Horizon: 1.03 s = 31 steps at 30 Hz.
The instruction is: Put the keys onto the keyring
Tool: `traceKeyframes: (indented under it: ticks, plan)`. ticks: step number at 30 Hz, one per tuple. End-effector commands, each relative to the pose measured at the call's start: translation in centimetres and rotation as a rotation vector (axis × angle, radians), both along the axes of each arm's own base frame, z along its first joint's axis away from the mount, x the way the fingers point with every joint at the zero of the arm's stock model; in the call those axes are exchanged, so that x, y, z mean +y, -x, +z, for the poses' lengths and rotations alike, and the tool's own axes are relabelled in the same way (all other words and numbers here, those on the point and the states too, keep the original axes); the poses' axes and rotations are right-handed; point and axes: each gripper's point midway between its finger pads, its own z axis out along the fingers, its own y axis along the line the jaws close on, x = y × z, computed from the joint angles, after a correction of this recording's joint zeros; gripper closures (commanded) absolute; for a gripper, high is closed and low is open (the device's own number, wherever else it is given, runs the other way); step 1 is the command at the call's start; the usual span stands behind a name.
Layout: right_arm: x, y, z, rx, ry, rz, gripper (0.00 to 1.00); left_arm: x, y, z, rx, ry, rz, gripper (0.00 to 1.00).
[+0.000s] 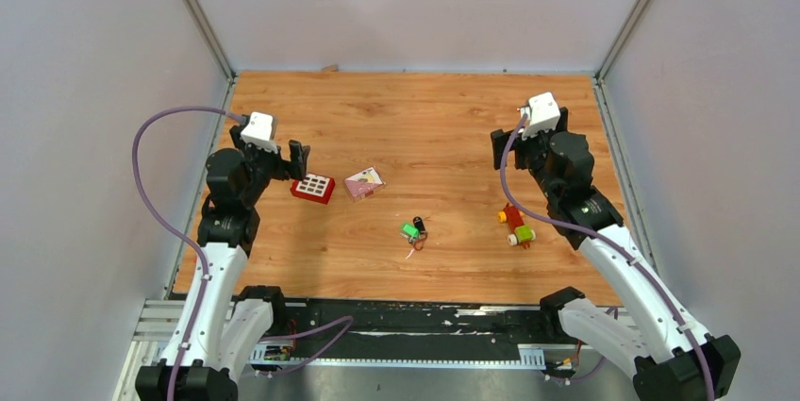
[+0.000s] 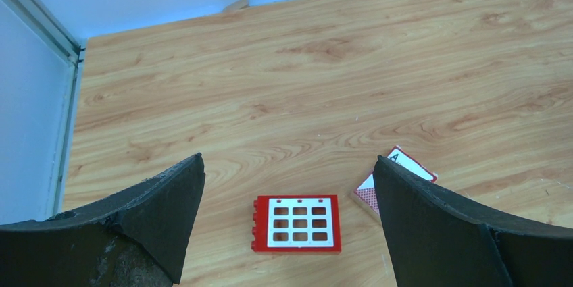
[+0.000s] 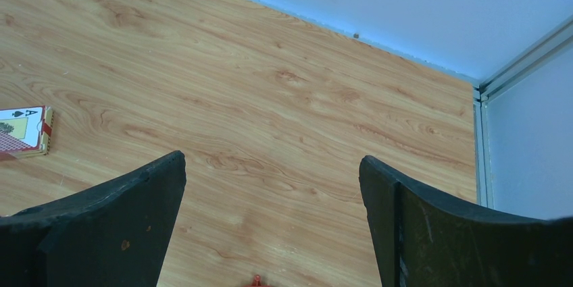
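Observation:
The two keys lie together near the middle of the wooden table in the top view: the green-headed key (image 1: 410, 229) and the black-headed key (image 1: 418, 223) just behind it. The thin red-orange keyring (image 1: 415, 244) lies touching them on the near side. My left gripper (image 1: 300, 159) is open and empty, raised at the left, well away from the keys. My right gripper (image 1: 497, 148) is open and empty, raised at the right. Both wrist views show open jaws, the left gripper (image 2: 289, 160) and the right gripper (image 3: 271, 159). Keys and keyring are out of both wrist views.
A red box with white squares (image 1: 312, 188) lies right below the left gripper, also in the left wrist view (image 2: 296, 223). A card pack (image 1: 364, 183) lies beside it. A red-yellow-green toy block cluster (image 1: 515, 225) sits under the right arm. Walls enclose the table.

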Motion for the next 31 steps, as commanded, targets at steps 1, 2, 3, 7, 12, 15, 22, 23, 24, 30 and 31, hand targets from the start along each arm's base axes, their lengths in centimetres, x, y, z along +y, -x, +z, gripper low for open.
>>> traceKeyframes:
  ticks: [1,2,3,7,12,15,22,23,24,30,31]
  plan:
    - [0.11,0.15,1.70,-0.061,-0.023,0.012,0.00,0.18,-0.13,2.44,-0.060,-0.009,0.004,0.00]
    - [0.10,0.17,1.69,-0.061,-0.022,0.012,0.00,0.16,-0.10,2.46,-0.060,-0.009,0.003,0.00]
    - [0.10,0.15,1.71,-0.061,-0.023,0.011,0.00,0.13,-0.07,2.48,-0.061,-0.009,0.001,0.00]
    - [0.12,0.15,1.66,-0.059,-0.025,0.011,0.00,0.02,-0.07,2.37,-0.059,-0.008,-0.006,0.00]
    - [0.22,0.13,1.47,-0.053,-0.025,0.016,0.00,0.00,-0.06,2.29,-0.057,-0.010,-0.007,0.00]
    - [0.25,0.16,1.51,-0.054,-0.025,0.019,0.00,0.00,-0.01,2.34,-0.058,-0.010,-0.007,0.00]
    - [0.23,0.14,1.50,-0.053,-0.026,0.016,0.00,-0.07,0.01,2.32,-0.055,-0.009,-0.011,0.00]
    - [0.19,0.14,1.51,-0.053,-0.026,0.015,0.00,-0.08,0.01,2.32,-0.055,-0.008,-0.011,0.00]
    - [0.23,0.15,1.46,-0.051,-0.026,0.016,0.00,-0.08,0.01,2.27,-0.054,-0.008,-0.011,0.00]
    - [0.15,0.11,1.59,-0.055,-0.026,0.011,0.00,-0.07,0.01,2.31,-0.054,-0.010,-0.011,0.00]
    - [0.19,0.09,1.55,-0.054,-0.026,0.013,0.00,-0.10,0.01,2.33,-0.055,-0.008,-0.013,0.00]
